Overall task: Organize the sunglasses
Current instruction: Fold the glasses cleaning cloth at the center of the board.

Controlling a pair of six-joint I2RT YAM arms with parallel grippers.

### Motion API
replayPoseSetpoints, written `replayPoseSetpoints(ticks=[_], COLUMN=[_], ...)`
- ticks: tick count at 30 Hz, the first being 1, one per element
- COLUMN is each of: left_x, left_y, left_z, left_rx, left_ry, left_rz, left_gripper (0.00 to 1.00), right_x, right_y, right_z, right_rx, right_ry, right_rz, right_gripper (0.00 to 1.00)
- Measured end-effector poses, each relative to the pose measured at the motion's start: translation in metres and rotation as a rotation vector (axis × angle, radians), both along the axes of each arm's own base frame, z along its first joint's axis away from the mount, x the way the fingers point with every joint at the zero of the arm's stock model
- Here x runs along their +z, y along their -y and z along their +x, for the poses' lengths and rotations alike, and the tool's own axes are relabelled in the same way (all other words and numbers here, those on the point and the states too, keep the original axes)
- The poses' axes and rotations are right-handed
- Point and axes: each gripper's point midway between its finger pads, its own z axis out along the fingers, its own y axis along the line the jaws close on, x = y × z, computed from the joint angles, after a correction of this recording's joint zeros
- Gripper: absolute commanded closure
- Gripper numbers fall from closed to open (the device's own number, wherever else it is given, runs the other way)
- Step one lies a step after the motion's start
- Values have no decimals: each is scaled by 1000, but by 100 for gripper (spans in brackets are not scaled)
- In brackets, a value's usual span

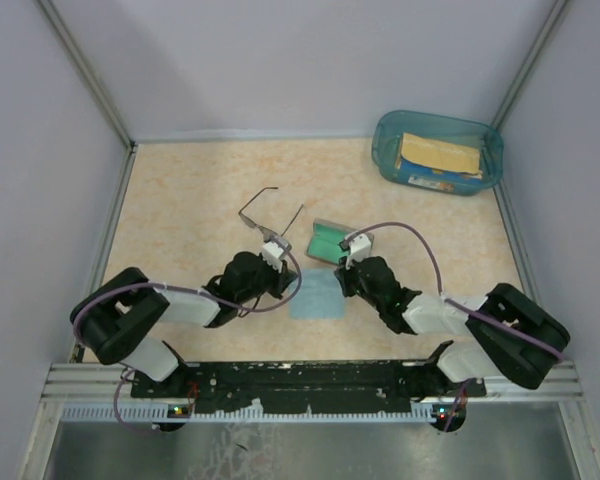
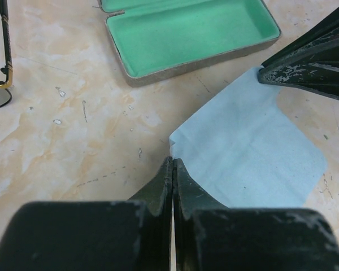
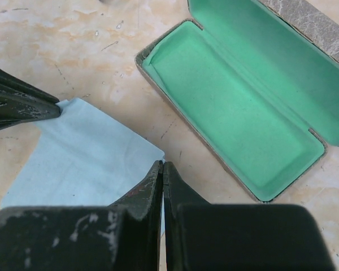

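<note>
The sunglasses (image 1: 265, 213) lie unfolded on the table, ahead and left of my left gripper (image 1: 294, 272); one thin dark temple (image 2: 5, 45) and a lens edge show in the left wrist view. A light blue cloth (image 1: 315, 296) lies flat between both arms. My left gripper (image 2: 173, 162) is shut, its tips pinching one far corner of the cloth (image 2: 248, 147). My right gripper (image 3: 163, 165) is shut on the other far corner of the cloth (image 3: 85, 152). Just beyond the cloth lies the grey case (image 1: 330, 241), open, with its green lining (image 3: 231, 107) bare.
A teal plastic bin (image 1: 385, 150) with yellow packets stands at the back right. Grey walls close the table at the back and sides. The case (image 2: 192, 34) lies close ahead of both grippers.
</note>
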Motion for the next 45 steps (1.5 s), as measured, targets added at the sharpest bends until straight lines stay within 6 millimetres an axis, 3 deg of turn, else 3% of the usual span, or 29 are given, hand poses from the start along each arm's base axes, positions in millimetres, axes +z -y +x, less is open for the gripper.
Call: replayPoseSetpoints(ticks=[8, 18, 31, 45], left_x=[-3, 9, 5, 10], left_y=[-5, 1, 4, 7], left_z=[-15, -24, -42, -48], left_rx=[-36, -69, -98, -101], left_ry=[-3, 33, 39, 70], left_rz=[-17, -56, -52, -71], left_gripper=[100, 100, 100, 100], right_x=[5, 3, 3, -6], right_y=[1, -1, 1, 2], right_z=[-9, -25, -37, -46], right_rx=[20, 61, 82, 100], right_ry=[18, 21, 22, -9], right_rz=[17, 24, 37, 42], right_gripper=[100, 100, 100, 100])
